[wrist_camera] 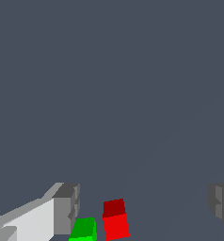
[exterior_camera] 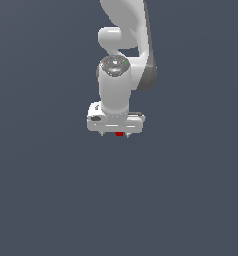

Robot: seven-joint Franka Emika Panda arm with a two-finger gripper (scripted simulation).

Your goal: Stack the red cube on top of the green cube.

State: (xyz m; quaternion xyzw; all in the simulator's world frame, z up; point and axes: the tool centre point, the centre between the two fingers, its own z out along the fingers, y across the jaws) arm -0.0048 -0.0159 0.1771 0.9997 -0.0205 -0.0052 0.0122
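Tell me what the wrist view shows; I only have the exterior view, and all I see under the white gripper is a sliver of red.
Observer: That sliver is the red cube; it sits between the two fingers, touching neither.
Operator: Where is the green cube? I can't find it at all.
Observer: The green cube sits close beside the red one, right by one finger; whether the cubes touch is unclear.
Operator: Is the gripper open?
Observer: The gripper is wide open, the other finger well clear of both cubes.
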